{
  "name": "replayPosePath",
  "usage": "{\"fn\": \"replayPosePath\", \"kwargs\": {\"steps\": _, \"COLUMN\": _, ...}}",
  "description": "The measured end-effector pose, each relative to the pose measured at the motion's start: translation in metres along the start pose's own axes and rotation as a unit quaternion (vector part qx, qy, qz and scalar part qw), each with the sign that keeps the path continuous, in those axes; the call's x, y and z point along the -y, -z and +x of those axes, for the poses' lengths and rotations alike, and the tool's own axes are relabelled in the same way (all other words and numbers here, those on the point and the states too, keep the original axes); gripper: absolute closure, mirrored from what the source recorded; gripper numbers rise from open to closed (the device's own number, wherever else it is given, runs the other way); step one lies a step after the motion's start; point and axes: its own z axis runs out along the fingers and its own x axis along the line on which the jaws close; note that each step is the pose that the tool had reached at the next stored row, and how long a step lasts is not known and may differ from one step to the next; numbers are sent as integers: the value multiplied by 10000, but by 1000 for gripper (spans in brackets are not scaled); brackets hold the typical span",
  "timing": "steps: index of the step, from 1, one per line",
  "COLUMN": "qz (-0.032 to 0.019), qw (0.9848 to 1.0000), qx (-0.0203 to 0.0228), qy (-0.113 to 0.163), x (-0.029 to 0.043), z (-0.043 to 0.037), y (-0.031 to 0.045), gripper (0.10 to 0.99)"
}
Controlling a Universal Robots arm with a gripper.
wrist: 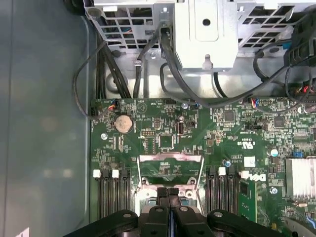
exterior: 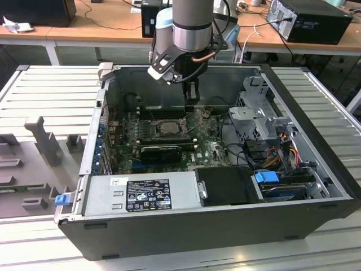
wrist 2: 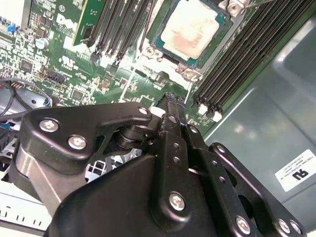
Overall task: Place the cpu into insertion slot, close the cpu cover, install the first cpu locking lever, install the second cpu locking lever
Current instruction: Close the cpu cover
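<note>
chip seated | cover looks open (I judge) | my claw pressed together, empty, beside it | closing wants gentle nudge

A: What sits in the case?
B: A power supply by the front wall, and a drive cage with black cables beside it.
A: And on the board?
B: A coin battery, and black memory slots in two banks.

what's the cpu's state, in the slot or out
in: cpu lies flat in the slot, pale face up, in the second wrist view
</note>
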Motion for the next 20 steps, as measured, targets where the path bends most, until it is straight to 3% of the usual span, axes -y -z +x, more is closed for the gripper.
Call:
{"fn": "replayPosePath", "kwargs": {"steps": 3, "qz": 0, "qw": 10000, "qx": 0, "qy": 0, "x": -43, "z": 3, "y": -3, "gripper": 980}}
{"fn": "replayPosePath", "kwargs": {"steps": 13, "qz": 0, "qw": 10000, "qx": 0, "qy": 0, "x": -289, "z": 12, "y": -22, "gripper": 980}}
{"fn": "replayPosePath", "kwargs": {"steps": 20, "qz": 0, "qw": 10000, "qx": 0, "qy": 0, "x": -407, "z": 14, "y": -31, "gripper": 980}}
